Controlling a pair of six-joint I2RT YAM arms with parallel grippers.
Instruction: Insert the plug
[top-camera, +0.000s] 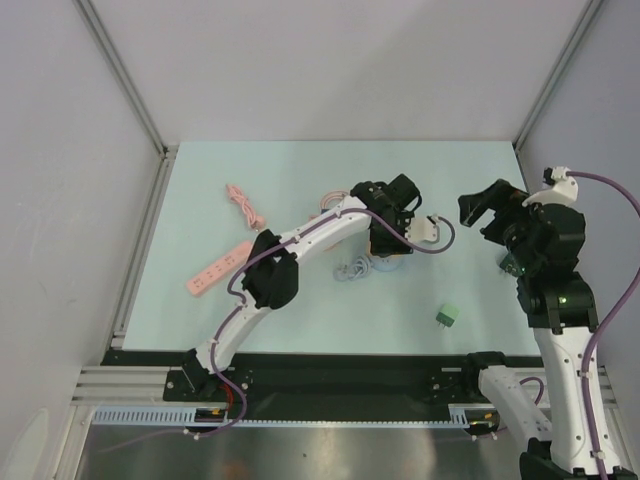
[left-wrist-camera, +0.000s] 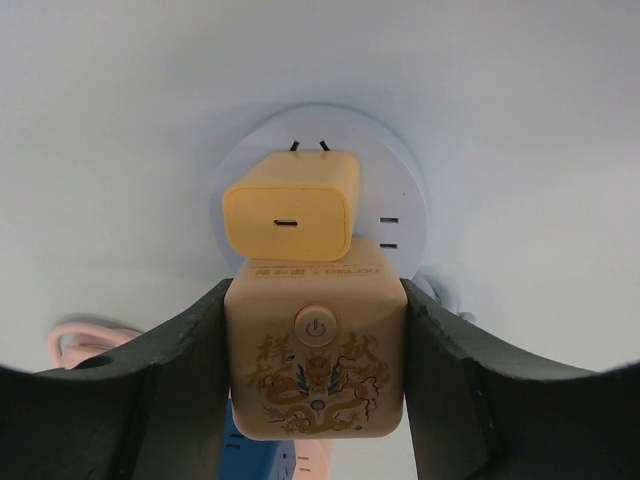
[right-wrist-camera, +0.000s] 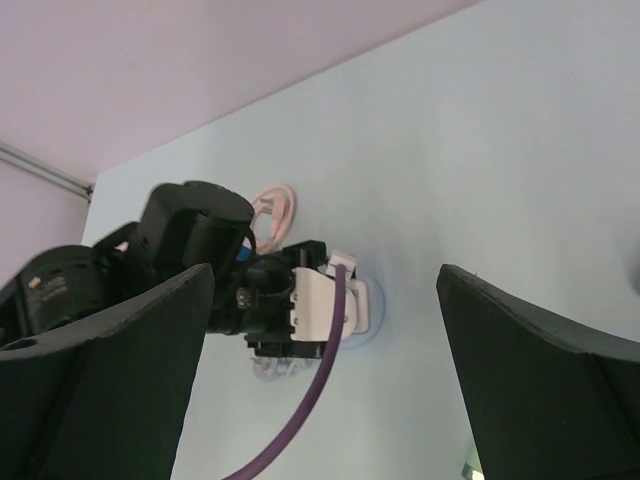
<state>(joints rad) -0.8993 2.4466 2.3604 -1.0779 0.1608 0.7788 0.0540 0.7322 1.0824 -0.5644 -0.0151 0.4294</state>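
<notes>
In the left wrist view a yellow plug (left-wrist-camera: 290, 210) with a USB port facing me sits over a round pale socket disc (left-wrist-camera: 400, 190). Its prongs are hidden; how deep they sit I cannot tell. Just nearer is a tan cube plug (left-wrist-camera: 316, 350) with a dragon print and a power button. My left gripper (left-wrist-camera: 316, 300) is shut on that cube, one finger pressed to each side. From above, the left gripper (top-camera: 385, 240) hangs over the disc (top-camera: 388, 266). My right gripper (top-camera: 490, 205) hovers to the right, open and empty (right-wrist-camera: 320, 400).
A pink power strip (top-camera: 218, 267) and a coiled pink cable (top-camera: 243, 203) lie at the left. A small green block (top-camera: 446, 317) rests at the front right. A clear cable bundle (top-camera: 352, 268) lies beside the disc. Frame rails border the mat.
</notes>
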